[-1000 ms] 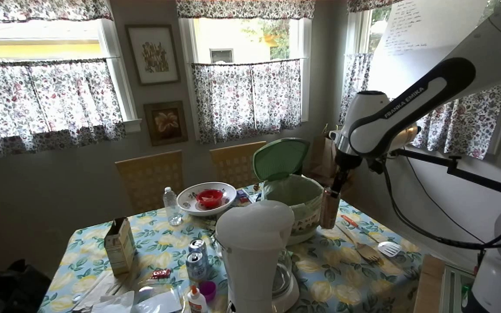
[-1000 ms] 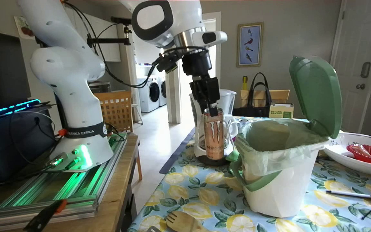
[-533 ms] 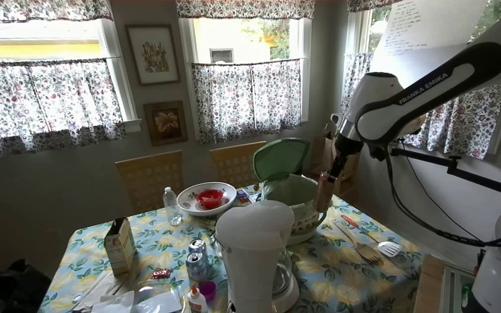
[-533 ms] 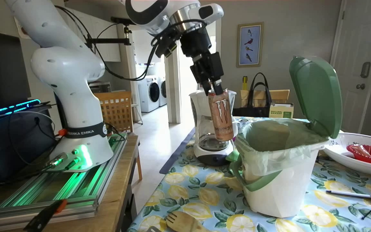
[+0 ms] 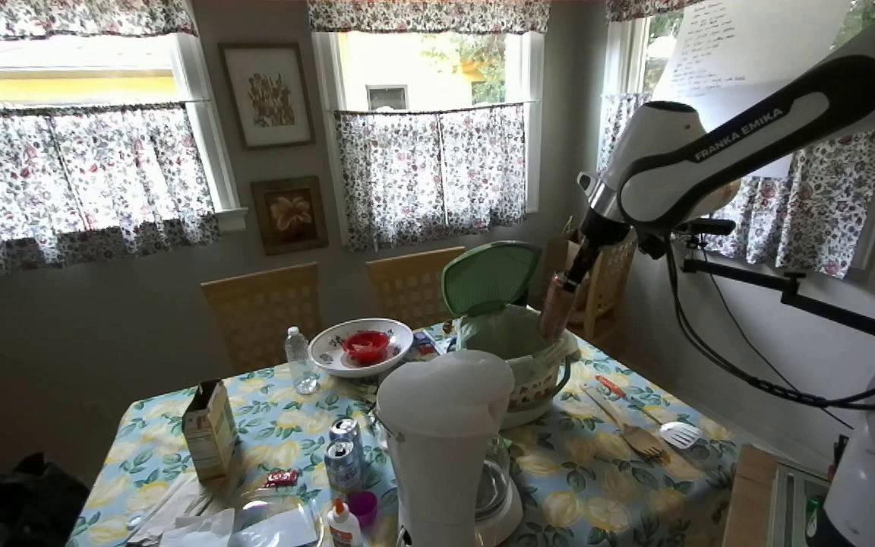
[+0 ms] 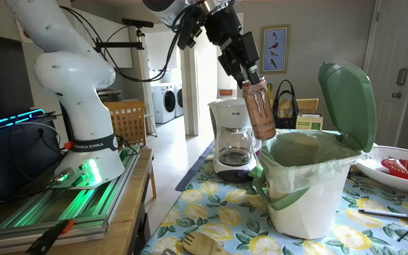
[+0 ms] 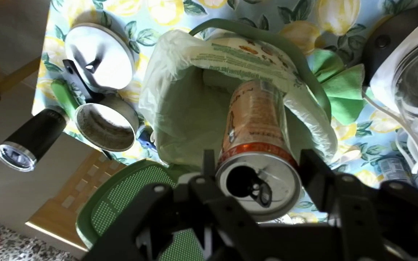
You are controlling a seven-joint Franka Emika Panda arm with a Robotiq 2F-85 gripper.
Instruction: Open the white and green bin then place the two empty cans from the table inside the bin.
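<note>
The white and green bin point(image 6: 306, 212) stands on the floral table point(image 6: 221, 212) with its green lid point(image 6: 349, 106) raised and a bag lining it. My gripper point(image 6: 247, 80) is shut on the top of the tan-orange can point(image 6: 259, 109). The can is tilted, its lower end just above the bin's rim on the coffee-maker side. In the wrist view the can point(image 7: 254, 116) points down over the bin's opening point(image 7: 191, 108), between my fingers point(image 7: 258, 163). Two silver-blue cans point(image 5: 343, 463) stand on the table beside the coffee maker; I cannot tell which belongs to the task.
A white coffee maker point(image 5: 445, 425) stands beside the bin. A white bowl point(image 5: 323, 363) holds a red bowl point(image 5: 366, 346). A water bottle point(image 5: 301, 361), a box point(image 5: 210, 429), a spatula point(image 5: 680, 434), a pan point(image 7: 106, 127) and a dark tumbler point(image 7: 31, 139) are also around.
My gripper has lifted the tan-orange can from beside the bin up to rim height and moved it towards the opening. The can has gone from nearly upright to tilted. The bin has not moved.
</note>
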